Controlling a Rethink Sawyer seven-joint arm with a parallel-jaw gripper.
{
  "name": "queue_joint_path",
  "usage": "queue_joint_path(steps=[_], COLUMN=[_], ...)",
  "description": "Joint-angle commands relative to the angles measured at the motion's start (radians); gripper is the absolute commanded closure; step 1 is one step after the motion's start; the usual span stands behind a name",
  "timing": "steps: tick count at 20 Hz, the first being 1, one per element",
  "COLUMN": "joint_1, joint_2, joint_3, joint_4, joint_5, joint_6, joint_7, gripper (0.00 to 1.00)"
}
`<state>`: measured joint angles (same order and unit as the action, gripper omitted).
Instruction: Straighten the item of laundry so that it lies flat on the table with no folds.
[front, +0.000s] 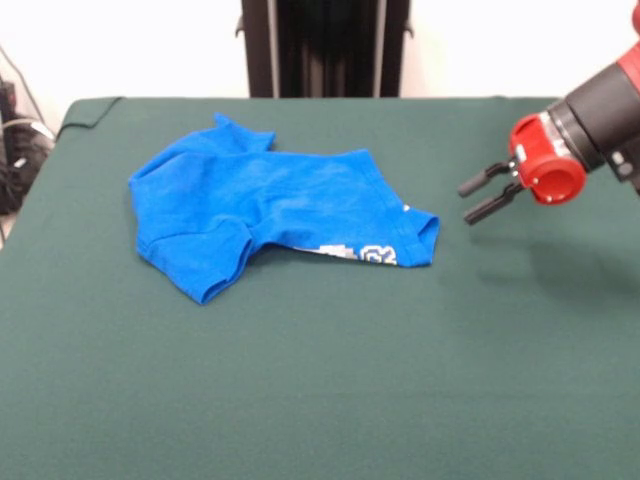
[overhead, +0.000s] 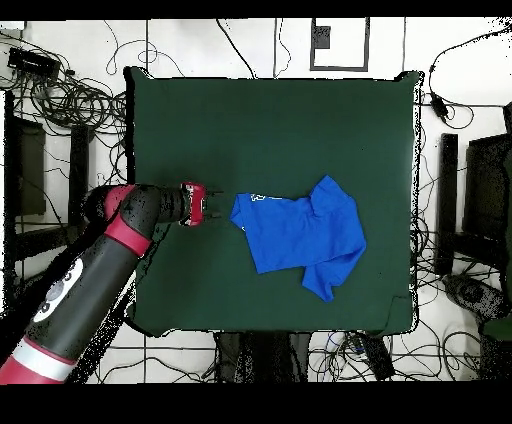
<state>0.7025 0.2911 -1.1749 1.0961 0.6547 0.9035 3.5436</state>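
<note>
The bright blue T-shirt (front: 265, 205) lies crumpled and folded over on the dark green table (front: 330, 380), left of centre in the front view. A strip of its white lettering shows along the folded near edge. One sleeve sticks out toward the front left. It also shows in the overhead view (overhead: 297, 234). My gripper (front: 476, 198) hangs to the right of the shirt's right corner, a little apart from it. Its two black fingers point at the shirt, open and empty. It also shows in the overhead view (overhead: 218, 209).
The arm (overhead: 105, 265) reaches in over the table's left side in the overhead view. Cables and dark equipment (overhead: 60, 90) lie on the floor around the table. The black pedestal (front: 325, 45) stands behind the far edge.
</note>
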Motion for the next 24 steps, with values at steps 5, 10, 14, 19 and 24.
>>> queue_joint_path(steps=[5, 10, 14, 19, 24], joint_1=[-0.019, -0.032, -0.035, -0.038, -0.032], joint_2=[-0.048, -0.051, -0.054, -0.042, -0.021], joint_3=[0.087, 0.118, 0.127, 0.153, 0.167], joint_4=[-0.031, -0.023, -0.028, -0.025, -0.031], joint_5=[-0.076, -0.098, -0.113, -0.105, -0.086], joint_6=[0.018, -0.026, -0.026, -0.064, -0.072], joint_7=[0.044, 0.050, 0.054, 0.075, 0.105], gripper=[0.00, 0.00, 0.00, 0.00, 0.00])
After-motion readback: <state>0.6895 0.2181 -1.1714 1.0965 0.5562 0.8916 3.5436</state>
